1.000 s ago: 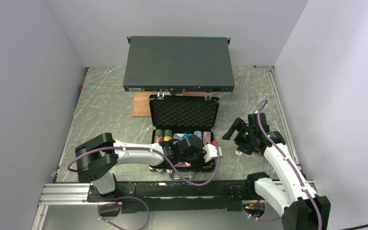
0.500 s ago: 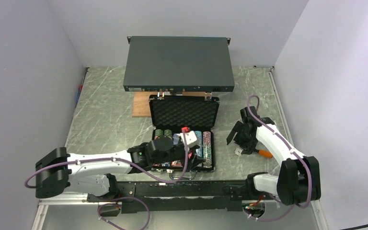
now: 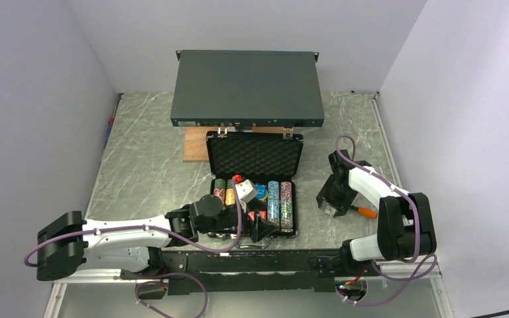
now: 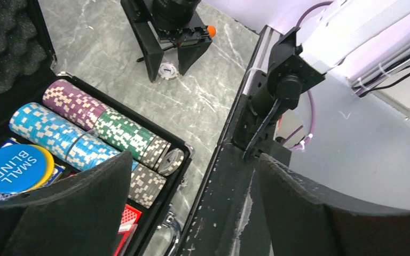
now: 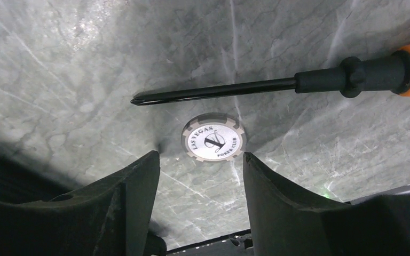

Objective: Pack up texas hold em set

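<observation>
1. An open black briefcase (image 3: 255, 157) lies on a grey marble table (image 3: 146, 159); its foam-lined lid is tilted back, away from the two robot arms
2. Inside the briefcase, poker chips (image 4: 72, 101) lie on edge in rows side by side: purple and white, green, light blue and grey; a round blue disc (image 4: 13, 168) printed SMALL BLIND rests just beside the light blue row
3. The left gripper (image 4: 192, 224) hovers over the near right corner of the briefcase; it is released, its fingers spread wide with nothing between them
4. A lone chip (image 5: 213, 140), pale with a grey notched edge and the words LAS VEGAS POKER CLUB, lies flat on the table outside the briefcase, off its right side
5. The right gripper (image 5: 200, 160) points down over that lone chip, right of the briefcase; it is released, one finger on each side of the chip and clear of it, holding nothing
6. A screwdriver (image 5: 277, 85) with a black shaft and orange handle lies on the table just beyond the lone chip, on the side away from the briefcase; near the chip but not touching it
7. A flat dark grey box (image 3: 247, 86) sits directly behind the briefcase, with a wooden board (image 3: 195, 144) showing under its front edge
</observation>
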Available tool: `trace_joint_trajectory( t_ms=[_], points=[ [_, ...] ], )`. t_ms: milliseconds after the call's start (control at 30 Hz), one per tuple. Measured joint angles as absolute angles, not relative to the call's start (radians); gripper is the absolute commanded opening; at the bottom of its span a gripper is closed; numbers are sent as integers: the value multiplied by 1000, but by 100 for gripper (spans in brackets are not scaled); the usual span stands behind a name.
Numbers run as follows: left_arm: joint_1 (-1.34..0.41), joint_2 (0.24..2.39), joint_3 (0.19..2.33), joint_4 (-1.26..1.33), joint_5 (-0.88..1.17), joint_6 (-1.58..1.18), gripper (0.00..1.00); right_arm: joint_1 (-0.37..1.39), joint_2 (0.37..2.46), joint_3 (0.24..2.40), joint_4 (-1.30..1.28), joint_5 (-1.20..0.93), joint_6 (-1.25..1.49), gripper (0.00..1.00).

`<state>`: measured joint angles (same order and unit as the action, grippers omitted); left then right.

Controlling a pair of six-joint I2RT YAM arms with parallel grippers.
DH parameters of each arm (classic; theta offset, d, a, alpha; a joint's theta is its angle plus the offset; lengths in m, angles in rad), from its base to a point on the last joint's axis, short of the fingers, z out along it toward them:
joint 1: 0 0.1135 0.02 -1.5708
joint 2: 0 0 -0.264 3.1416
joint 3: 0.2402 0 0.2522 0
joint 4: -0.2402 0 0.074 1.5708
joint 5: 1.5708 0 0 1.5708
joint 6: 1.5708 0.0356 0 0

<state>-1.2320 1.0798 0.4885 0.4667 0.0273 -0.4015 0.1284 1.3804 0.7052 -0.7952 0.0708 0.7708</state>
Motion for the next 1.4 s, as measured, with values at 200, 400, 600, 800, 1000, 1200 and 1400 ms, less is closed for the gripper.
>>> trace_joint_trajectory(
  t_ms=[200,400,600,800,1000,1200,1400],
  points=[
    [-1232,1068,489,459,30,-404,92,110,1395,691,-770,68,771,58],
    [-1232,1065,489,459,30,-405,91,71,1383,680,-769,58,768,53],
    [-1232,1066,489,457,31,-405,91,49,1377,675,-768,49,755,50],
    [-1232,1076,494,444,37,-405,91,46,1386,677,-768,43,735,49],
    [-1232,1091,503,440,41,-406,91,44,1420,698,-782,36,722,55],
    [-1232,1091,504,436,41,-408,91,44,1429,706,-783,25,714,55],
    [-1232,1090,504,436,42,-410,91,44,1429,706,-783,26,709,53]
  ],
)
